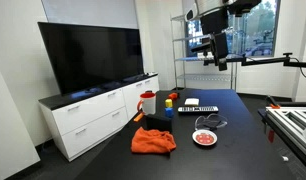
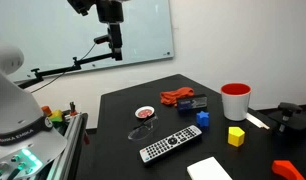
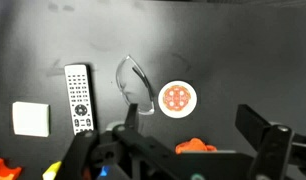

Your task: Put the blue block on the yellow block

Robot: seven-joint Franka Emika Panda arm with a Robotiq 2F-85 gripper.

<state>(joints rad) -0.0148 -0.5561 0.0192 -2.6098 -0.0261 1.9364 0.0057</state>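
The main risk, as I judge it, is the long descent. The gripper (image 2: pixel 115 45) hangs high above the table (image 2: pixel 118 105), well apart from the blue block (image 2: pixel 203 118), so a small aiming error could land a finger on the block's top or knock it aside. The surroundings are crowded. The remote control (image 2: pixel 165 145) lies near the block at about 8 o'clock, the red mug (image 2: pixel 235 100) stands at about 1 o'clock, and a dark blue object (image 2: pixel 192 104) sits just beside it at 11 o'clock. Open fingers could catch any of these. Later, an off-centre release could tip the blue block off the yellow block (image 2: pixel 236 136), which rests at about 4 o'clock from it.

The arm is raised with the tool pointing straight down. In the wrist view the fingers (image 3: pixel 265 140) are spread wide and hold nothing, above the safety glasses (image 3: pixel 136 85) and a small round dish (image 3: pixel 175 98).
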